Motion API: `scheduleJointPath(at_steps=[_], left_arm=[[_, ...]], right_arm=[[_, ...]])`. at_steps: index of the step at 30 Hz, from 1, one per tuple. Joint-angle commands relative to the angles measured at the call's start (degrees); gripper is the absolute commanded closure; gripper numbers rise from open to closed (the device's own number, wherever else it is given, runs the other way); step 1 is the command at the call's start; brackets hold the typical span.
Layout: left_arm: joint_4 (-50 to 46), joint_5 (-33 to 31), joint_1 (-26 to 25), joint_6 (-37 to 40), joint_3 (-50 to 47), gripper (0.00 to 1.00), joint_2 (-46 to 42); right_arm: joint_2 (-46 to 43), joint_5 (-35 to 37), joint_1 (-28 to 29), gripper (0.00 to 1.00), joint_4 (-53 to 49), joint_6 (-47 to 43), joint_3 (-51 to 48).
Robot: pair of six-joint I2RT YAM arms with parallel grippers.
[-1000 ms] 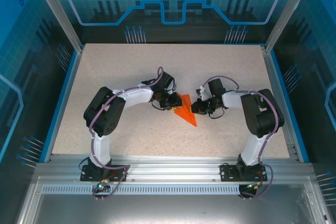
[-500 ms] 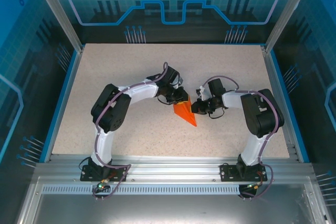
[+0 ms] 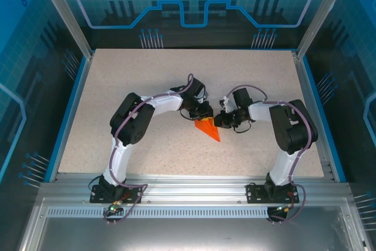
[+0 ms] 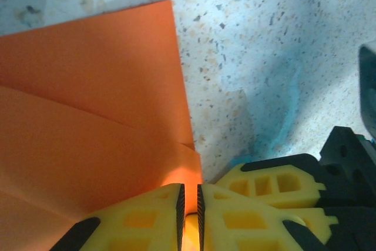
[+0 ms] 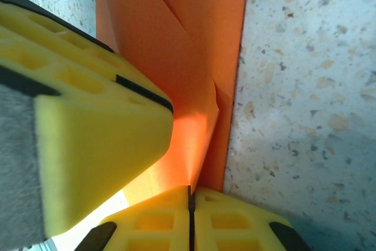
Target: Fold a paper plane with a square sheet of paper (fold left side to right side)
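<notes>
So the orange paper is lying flat around the middle of the table, a touch closer to the near edge than the far one. It's folded down to a wedge, with the sharp tip aimed at the near right corner.

Both arms are bent in over it from either side. The left gripper is on the wide far end of the wedge, and the right gripper is on its right edge, so the two sit just beside each other.

In the left wrist cam, the yellow fingers are squeezed nearly together with only a thin slit between them. They sit on top of the folded layers, where a couple of creases run across the paper. Honestly can't tell if any paper is caught in that slit.

In the right wrist cam, its own pads are fully closed, seam tight. The paper's long straight edge and a crease run down to that seam. I can't tell if a layer is pinched in there either. The left arm's finger looms large on the left, over the paper.
</notes>
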Motion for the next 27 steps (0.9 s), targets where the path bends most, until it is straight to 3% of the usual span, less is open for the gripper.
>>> scheduleJointPath(at_steps=[1,9,21,27], left_arm=[[-2.7,-1.7,-0.2,0.9,0.4,0.82,1.3],[-3.5,-3.4,-0.1,1.5,-0.5,0.83,2.8],[-1.3,-3.7,-0.2,0.8,-4.2,0.83,2.3],[-1.2,-3.7,-0.1,0.8,-4.3,0.83,2.2]], right_arm=[[2.9,4.3,0.5,0.92,-3.5,-1.3,-0.3],[1.8,3.5,0.4,0.87,-3.6,-1.0,-0.3],[-10.6,4.4,-1.0,0.67,-8.9,-0.9,-1.3],[-10.5,-4.5,0.3,0.67,-5.0,1.4,-3.3]])
